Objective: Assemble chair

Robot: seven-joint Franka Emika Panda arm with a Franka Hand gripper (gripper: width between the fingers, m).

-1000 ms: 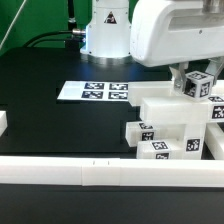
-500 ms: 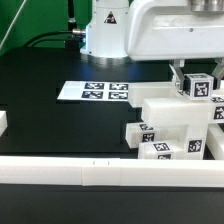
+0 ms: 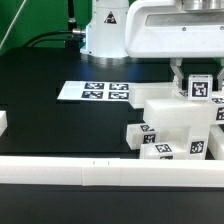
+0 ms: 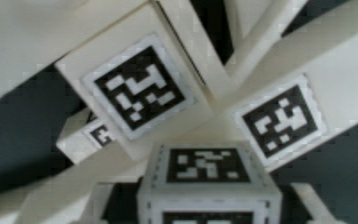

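Black table (image 3: 50, 125), a long white rail (image 3: 80, 172) along its near edge. The chair (image 3: 172, 120) is only part built: a cluster of chunky white tagged pieces stacked low at the exterior view's right, just behind the rail. The marker board (image 3: 95, 91) lies flat, left of centre in the exterior view, its right end reaching behind the cluster.

The arm (image 3: 165, 35) comes in from above the cluster. The hand (image 3: 198, 78) looks clamped on a small block (image 3: 201, 88), tag facing the camera, set on the top of the cluster and being turned there. The wrist view shows the same block (image 4: 202, 165) centred low between the fingers, with two tagged slanted faces of the chair beyond it.

Step in hand, as judged: screw this block into the chair.

To do it well:
- Turn the block in its seat to screw it on — the faces beneath sit at an angle to it in the wrist view.
- Keep the height and turn slowly, no sideways push; the loose stack could shift.
- Hold the grip firm through each turn, then open, turn back and grip again.
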